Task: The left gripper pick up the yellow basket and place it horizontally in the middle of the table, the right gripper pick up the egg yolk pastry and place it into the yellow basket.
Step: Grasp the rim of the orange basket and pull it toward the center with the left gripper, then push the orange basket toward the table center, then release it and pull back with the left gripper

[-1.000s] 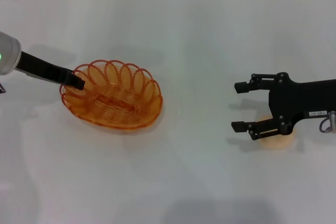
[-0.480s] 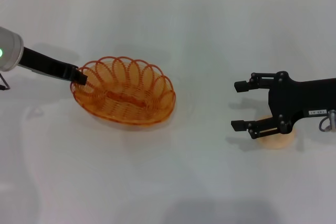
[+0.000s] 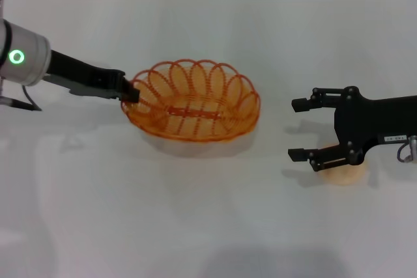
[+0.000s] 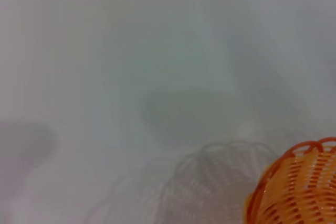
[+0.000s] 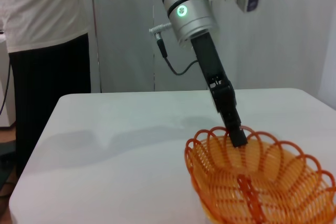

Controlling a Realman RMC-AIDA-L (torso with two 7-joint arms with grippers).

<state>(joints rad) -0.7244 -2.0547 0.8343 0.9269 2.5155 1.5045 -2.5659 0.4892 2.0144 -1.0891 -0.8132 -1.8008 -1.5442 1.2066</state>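
Observation:
My left gripper (image 3: 130, 90) is shut on the left rim of the yellow basket (image 3: 189, 131) and holds it a little above the white table, near the middle; its shadow lies under it. The right wrist view shows the same claw (image 5: 237, 136) pinching the basket's rim (image 5: 210, 182). The left wrist view shows one edge of the basket (image 4: 294, 192) above its shadow. My right gripper (image 3: 295, 130) is open at the right of the table, apart from the basket. The egg yolk pastry (image 3: 343, 175) lies on the table under it, mostly hidden by the claw.
The white table (image 3: 208, 226) reaches to a wall at the back. A person in a white top and dark trousers (image 5: 47, 51) stands beyond the table's far left end in the right wrist view.
My left gripper has carried the basket to the right, from the left of the table toward the middle, and lifted it slightly. The right gripper has not moved.

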